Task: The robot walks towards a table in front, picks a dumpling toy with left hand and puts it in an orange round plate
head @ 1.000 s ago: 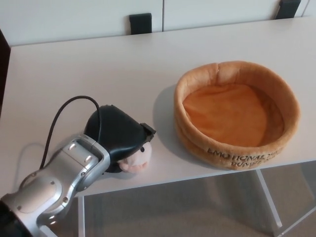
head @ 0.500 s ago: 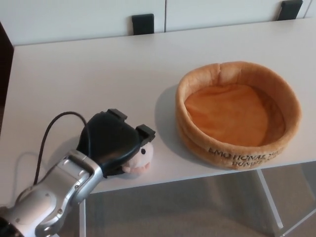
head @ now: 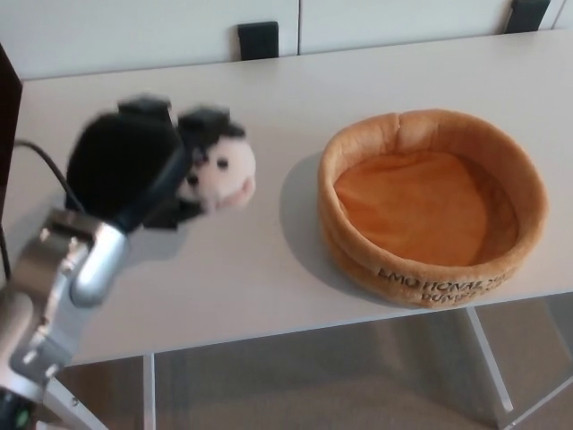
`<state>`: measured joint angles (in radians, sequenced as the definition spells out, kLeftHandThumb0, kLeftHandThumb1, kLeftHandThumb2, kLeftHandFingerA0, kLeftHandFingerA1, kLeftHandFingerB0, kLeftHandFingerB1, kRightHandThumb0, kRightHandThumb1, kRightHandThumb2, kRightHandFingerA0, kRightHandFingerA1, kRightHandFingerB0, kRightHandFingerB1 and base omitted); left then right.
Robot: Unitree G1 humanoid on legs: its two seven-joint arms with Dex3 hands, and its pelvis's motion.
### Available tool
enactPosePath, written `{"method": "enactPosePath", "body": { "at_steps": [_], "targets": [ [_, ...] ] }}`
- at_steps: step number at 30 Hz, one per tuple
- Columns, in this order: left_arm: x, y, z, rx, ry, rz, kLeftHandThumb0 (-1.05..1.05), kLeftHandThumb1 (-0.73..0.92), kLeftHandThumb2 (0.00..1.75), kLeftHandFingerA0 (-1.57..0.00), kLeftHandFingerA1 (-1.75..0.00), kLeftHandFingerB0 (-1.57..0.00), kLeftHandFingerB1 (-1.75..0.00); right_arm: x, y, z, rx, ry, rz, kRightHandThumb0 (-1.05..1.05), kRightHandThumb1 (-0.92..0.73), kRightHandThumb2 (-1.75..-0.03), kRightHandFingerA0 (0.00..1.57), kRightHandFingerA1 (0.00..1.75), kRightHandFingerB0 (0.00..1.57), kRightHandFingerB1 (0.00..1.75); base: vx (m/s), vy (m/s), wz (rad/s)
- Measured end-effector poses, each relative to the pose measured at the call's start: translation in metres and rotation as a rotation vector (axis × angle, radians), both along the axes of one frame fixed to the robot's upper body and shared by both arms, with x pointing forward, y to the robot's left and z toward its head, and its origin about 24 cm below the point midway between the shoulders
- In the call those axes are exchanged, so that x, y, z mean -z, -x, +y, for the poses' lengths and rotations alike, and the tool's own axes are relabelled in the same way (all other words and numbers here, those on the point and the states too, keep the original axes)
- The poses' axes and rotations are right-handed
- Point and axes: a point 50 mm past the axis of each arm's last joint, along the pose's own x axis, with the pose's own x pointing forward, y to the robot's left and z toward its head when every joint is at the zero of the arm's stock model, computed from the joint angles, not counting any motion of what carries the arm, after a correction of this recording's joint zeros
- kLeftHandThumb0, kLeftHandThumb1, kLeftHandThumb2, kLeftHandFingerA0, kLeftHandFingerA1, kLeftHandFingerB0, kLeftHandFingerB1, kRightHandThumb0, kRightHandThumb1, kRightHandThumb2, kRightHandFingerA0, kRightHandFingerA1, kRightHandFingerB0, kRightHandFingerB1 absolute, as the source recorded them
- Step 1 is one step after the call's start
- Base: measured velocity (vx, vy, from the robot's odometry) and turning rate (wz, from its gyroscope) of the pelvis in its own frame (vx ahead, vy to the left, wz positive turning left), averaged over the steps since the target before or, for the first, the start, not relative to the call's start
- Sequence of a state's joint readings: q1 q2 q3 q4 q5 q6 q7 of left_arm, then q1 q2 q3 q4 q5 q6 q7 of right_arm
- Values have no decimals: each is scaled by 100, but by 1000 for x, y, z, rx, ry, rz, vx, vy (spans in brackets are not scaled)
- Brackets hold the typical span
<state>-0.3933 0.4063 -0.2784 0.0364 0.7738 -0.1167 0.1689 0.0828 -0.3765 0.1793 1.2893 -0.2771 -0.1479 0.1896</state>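
Over on the left of the table (head: pixel 269 116), my left hand (head: pixel 134 166) is up above the white surface with its black fingers (head: pixel 201 121) wrapped around the dumpling toy (head: pixel 224 175). The pale round face pokes out to the right of the palm, two dark dots showing. Everything here is smeared with motion blur, so I can't read exactly how deep the toy sits in the grasp; from what shows, only its back half is held. Silver forearm (head: pixel 63 269) runs down to the near-left corner, a black cable (head: pixel 45 166) looping off its far side.

Moving right, bare tabletop lies between the toy and the target, with the plate's shadow falling on it.

Right side: the orange round plate (head: pixel 430 269), soft and high-walled, empty, sitting close to the near edge with lettering on its front wall. My right hand isn't showing anywhere.

Risks as I see them: the grip looks shallow and the toy is squashy, so a fast swing could squeeze it out and drop it short on the table. Coming in too low, I could clip that raised plush rim and shove the plate toward the near edge.
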Motion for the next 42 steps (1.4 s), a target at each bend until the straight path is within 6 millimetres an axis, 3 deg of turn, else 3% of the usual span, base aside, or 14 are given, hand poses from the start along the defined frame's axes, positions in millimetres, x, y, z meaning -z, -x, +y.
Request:
{"method": "enactPosePath", "body": {
  "at_steps": [6,7,9,10,12,16,20,31,33,34,35,36,37,42],
  "targets": [
    [-47,-7,-28,99,77,-135,-21,68,58,-78,-170,-69,-122,0,-3,1,-8,-3,-1,-38,-73,-62,64,54,52,40,0,0,0],
    [-54,-8,-36,122,86,-154,-27,63,59,-86,-163,-88,-60,0,-4,1,-11,-2,-1,-39,-74,-63,65,51,52,41,0,0,0],
    [-60,-9,-49,160,94,-164,-29,59,60,-88,-160,-86,-54,0,-3,1,-16,-2,3,-38,-74,-63,65,52,52,41,0,0,0],
    [-62,-9,-58,186,99,-160,-31,66,60,-82,-170,-72,-95,1,-1,2,-19,-3,9,-36,-72,-62,64,53,53,42,0,0,0],
    [-61,-9,-74,224,100,-144,-30,63,59,-85,-159,-84,-64,1,1,2,-21,-4,15,-36,-72,-62,65,54,54,42,0,0,0],
    [-54,-13,-106,284,79,-93,-28,68,61,-76,-164,-76,-98,3,3,5,-16,-10,17,-37,-71,-62,64,53,54,41,0,0,0],
    [-50,-23,-135,304,31,-50,-31,63,62,-85,-157,-82,-57,3,0,6,-10,-13,7,-39,-76,-63,65,52,52,40,0,0,0],
    [-14,-39,-162,263,-95,100,-25,66,62,-79,-148,-73,-52,4,-7,10,-34,-18,1,-38,-75,-63,66,52,52,41,0,0,0],
    [-7,-39,-162,250,-106,133,-23,59,58,-67,-124,-58,-39,5,-6,11,-37,-21,3,-38,-75,-63,65,55,52,41,0,0,0],
    [-4,-38,-162,242,-113,153,-22,43,90,-35,-62,-13,-48,5,-7,12,-38,-21,4,-39,-76,-63,64,53,51,40,0,0,0],
    [-1,-38,-162,235,-128,176,-22,43,90,-35,-62,-13,-48,5,-7,12,-40,-22,2,-39,-76,-63,64,53,51,40,0,0,0],
    [0,-38,-162,228,-142,193,-33,52,59,-13,-34,-13,-31,5,-8,12,-42,-22,1,-39,-76,-63,64,54,51,40,0,0,0],
    [1,-38,-162,225,-147,201,-27,40,66,0,0,-1,-15,5,-8,12,-42,-22,0,-40,-79,-64,59,53,47,39,0,0,0],
    [7,-39,-161,203,-224,270,-63,37,68,0,0,0,-3,5,-12,13,-49,-23,-7,-40,-75,-63,64,51,53,41,0,0,0]
  ]
}}
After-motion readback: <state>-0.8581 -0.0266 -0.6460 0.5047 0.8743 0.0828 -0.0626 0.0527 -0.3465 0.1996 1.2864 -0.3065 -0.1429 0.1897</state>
